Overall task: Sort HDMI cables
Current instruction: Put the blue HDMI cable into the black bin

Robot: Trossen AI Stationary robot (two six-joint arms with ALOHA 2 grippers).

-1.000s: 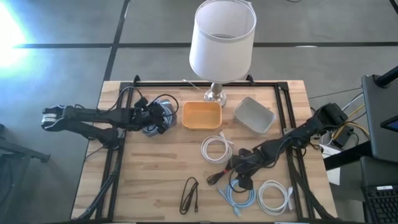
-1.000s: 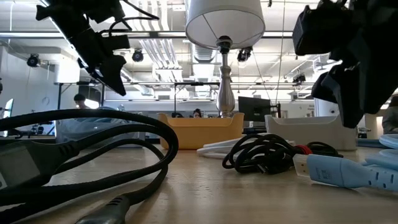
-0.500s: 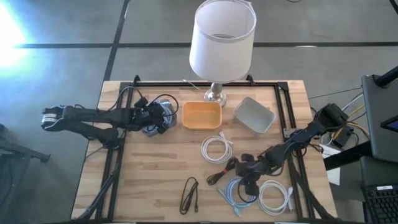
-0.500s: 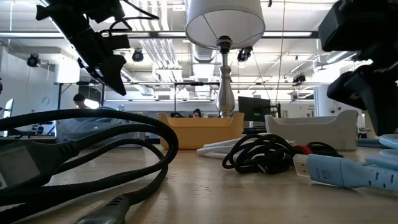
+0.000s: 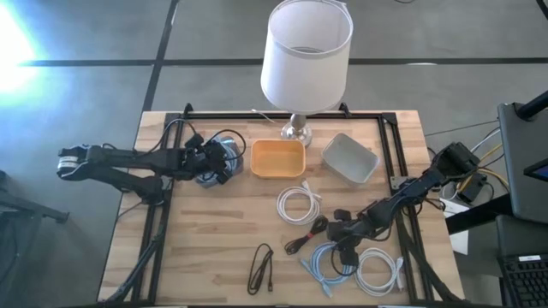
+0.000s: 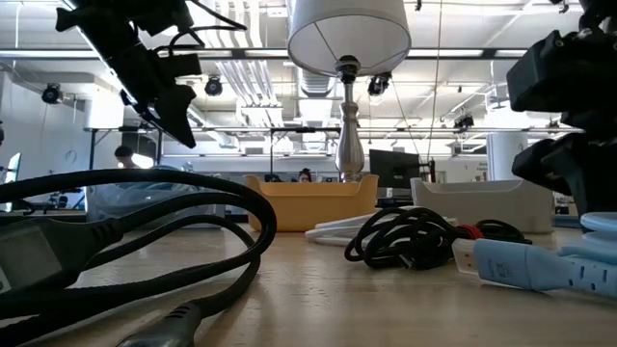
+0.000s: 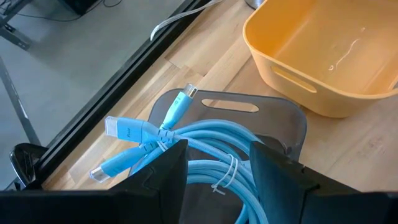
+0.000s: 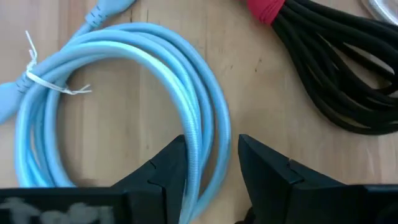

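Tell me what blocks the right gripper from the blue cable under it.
Nothing visible. The right gripper straddles the blue cable, fingers open on either side of its strands. The black cable lies beside it, apart.

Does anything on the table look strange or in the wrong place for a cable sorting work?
Yes, one thing: a lamp stands at the table's far edge, right behind the orange tray. It has no part in sorting cables, and its wide shade overhangs the work area. The cables themselves look neatly coiled and undamaged.

The right gripper (image 8: 208, 171) has come down from beside the black bundle (image 5: 310, 234) onto the light blue loop (image 8: 118, 99), its fingers now straddling the strands.
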